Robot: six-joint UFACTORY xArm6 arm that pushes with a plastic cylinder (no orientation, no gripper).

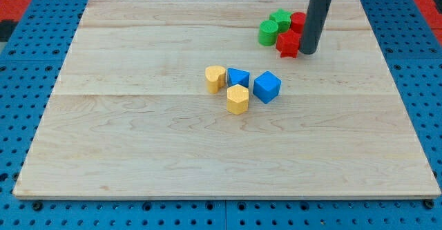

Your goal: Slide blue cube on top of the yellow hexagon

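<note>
A: Starting nearest the view's bottom, what lay on the table [138, 154]?

B: The front half of the boards was bare. The first thing was the yellow hexagon [237, 99], a little right of centre. Just up and right of it sat the blue cube [266, 87], close beside it but not clearly touching. Behind the hexagon was a second blue block [238, 77], whose shape I could not settle, perhaps a wedge, and left of that a yellow heart-like block [215, 79].

A: And farther back?

B: Near the view's top right stood a cluster: a green cylinder [268, 33], a green star-like block [280, 19], a red star-like block [289, 43], and another red block [298, 21] half hidden behind the rod.

A: Where was my tip [308, 52]?

B: At the right edge of that cluster, just beside the red star, well apart from the blue cube. There was no tool to spread or press together, only the plain rod, holding nothing.

A: So which step was in hand?

B: I judged it the approach: the cube had not been engaged. The next move called for bringing the tip down the view, clear of the red blocks, then pushing the cube round to the hexagon's upper side, where the other blue block already crowded the spot.

A: Anything cut off?

B: The arm above the rod ran out of frame at the top.
</note>
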